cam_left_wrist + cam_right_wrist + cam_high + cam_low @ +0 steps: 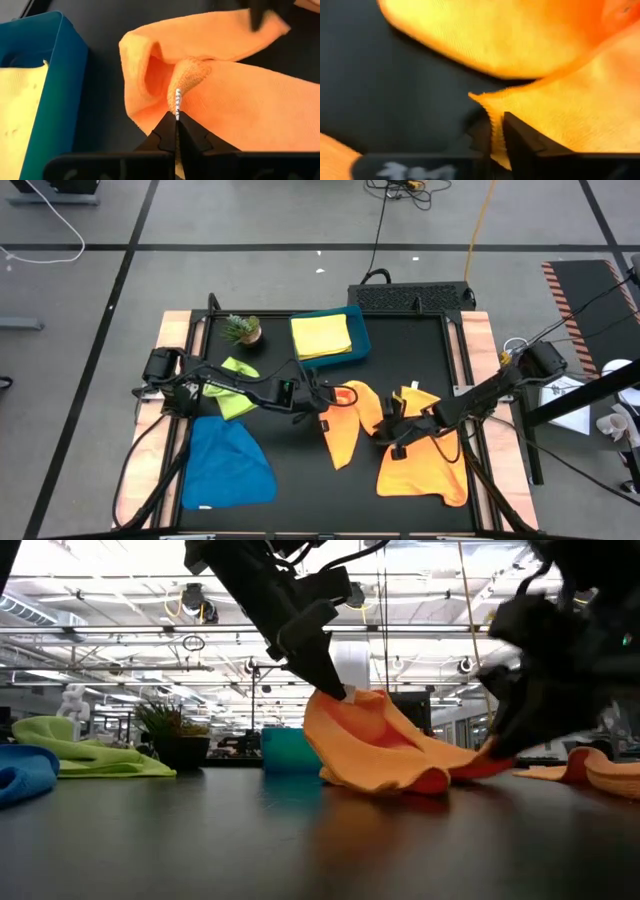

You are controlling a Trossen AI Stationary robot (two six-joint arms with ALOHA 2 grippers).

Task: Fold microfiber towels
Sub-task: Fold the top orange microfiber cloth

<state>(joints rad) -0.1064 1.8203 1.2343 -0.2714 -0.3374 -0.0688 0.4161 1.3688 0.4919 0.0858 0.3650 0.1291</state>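
Both pincers grip the same orange towel (345,420) mid-table: left pincer (176,112) clamped on its corner, right pincer (496,131) pinching an edge toward three o'clock.

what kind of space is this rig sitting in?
Looks like an open-plan robotics lab or workshop, not a home. The low view shows a high ceiling with exposed trusses and strip lights; the high view shows a taped grey floor with loose cables around the black work table.
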